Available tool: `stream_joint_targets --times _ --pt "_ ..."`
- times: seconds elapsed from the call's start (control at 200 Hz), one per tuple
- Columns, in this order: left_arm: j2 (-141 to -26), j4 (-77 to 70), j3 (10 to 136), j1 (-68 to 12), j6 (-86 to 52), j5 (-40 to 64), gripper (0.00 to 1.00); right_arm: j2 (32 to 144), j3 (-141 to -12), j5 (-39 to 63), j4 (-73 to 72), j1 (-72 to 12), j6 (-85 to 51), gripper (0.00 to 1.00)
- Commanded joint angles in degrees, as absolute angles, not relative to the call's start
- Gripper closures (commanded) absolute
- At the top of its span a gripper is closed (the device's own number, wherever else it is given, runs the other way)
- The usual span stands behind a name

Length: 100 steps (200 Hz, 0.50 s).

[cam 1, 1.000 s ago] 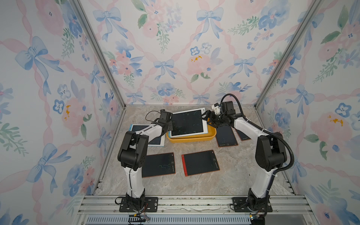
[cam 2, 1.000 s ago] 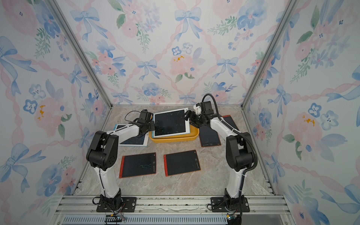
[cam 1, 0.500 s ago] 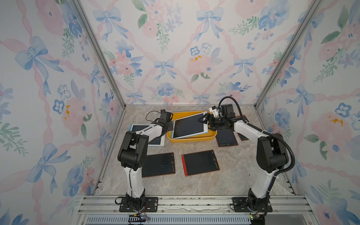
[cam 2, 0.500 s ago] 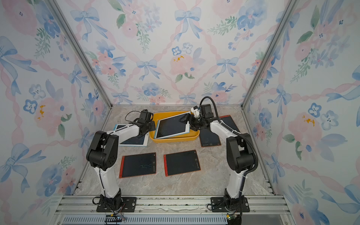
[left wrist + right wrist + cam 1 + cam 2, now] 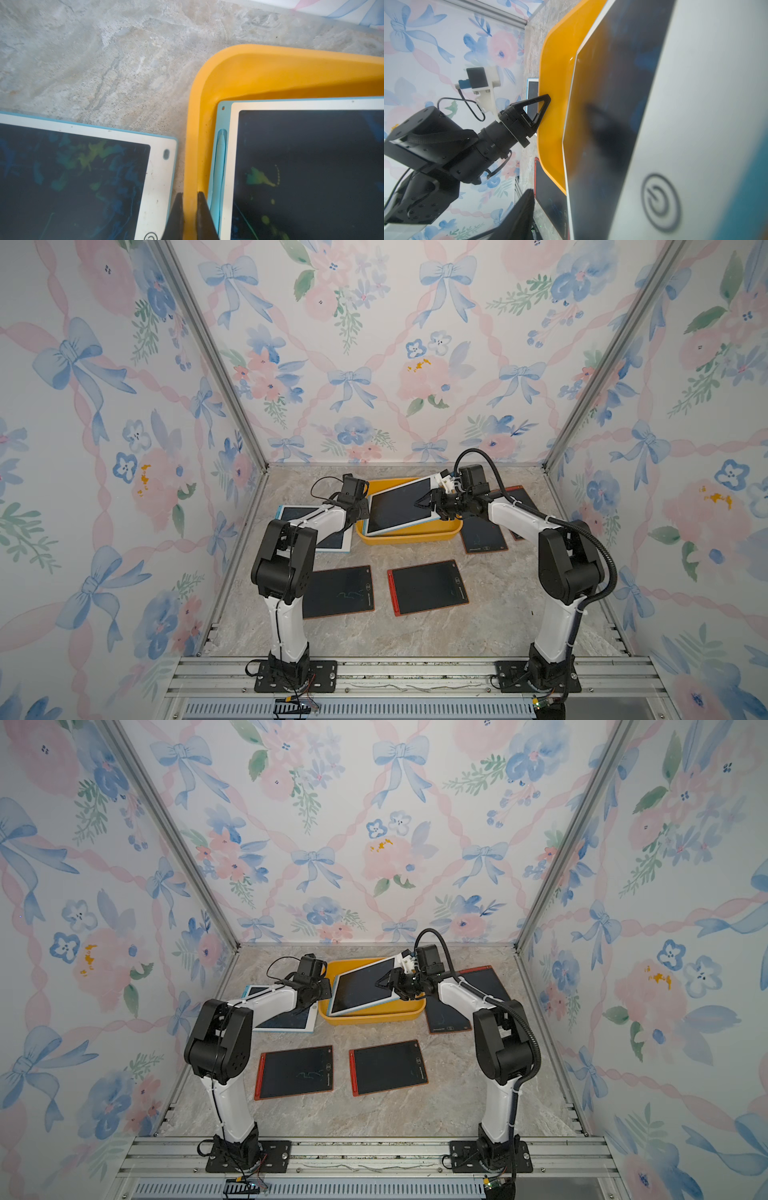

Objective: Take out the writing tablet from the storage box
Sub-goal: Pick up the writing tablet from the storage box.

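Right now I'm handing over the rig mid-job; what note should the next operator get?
Left gripper: shut on the storage box rim, bracing it.
Right gripper: astride the white-framed tablet edge; grip unconfirmed.
Tablet: tilted, that end raised, far end inside the box.
Done: other tablets lie on the table.
To do: confirm grip, lift tablet clear, set it down.

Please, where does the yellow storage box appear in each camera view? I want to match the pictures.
In a top view: the storage box sits just below centre.
In a top view: same spot, just below centre.
Left wrist: one rounded corner of it; the left fingers pinch its rim.
Right wrist: its yellow inner wall, between the left fingers and the white-framed tablet.
Shared landmark: the white-framed tablet lying in it.
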<state>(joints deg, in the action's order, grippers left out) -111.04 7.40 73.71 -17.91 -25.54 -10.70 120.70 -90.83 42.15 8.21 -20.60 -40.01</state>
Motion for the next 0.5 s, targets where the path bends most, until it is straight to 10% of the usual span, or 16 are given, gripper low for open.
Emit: stream_joint_targets --times 0.0,0.495 --pt "-110.28 8.21 73.3 -18.34 -25.93 -8.91 1.0 122.67 -93.21 40.8 9.53 -21.87 -39.11 0.56" --pt "-110.13 8.2 73.39 -17.75 -25.08 -9.32 1.0 119.54 -92.93 35.46 15.34 -21.87 -34.01 0.83"
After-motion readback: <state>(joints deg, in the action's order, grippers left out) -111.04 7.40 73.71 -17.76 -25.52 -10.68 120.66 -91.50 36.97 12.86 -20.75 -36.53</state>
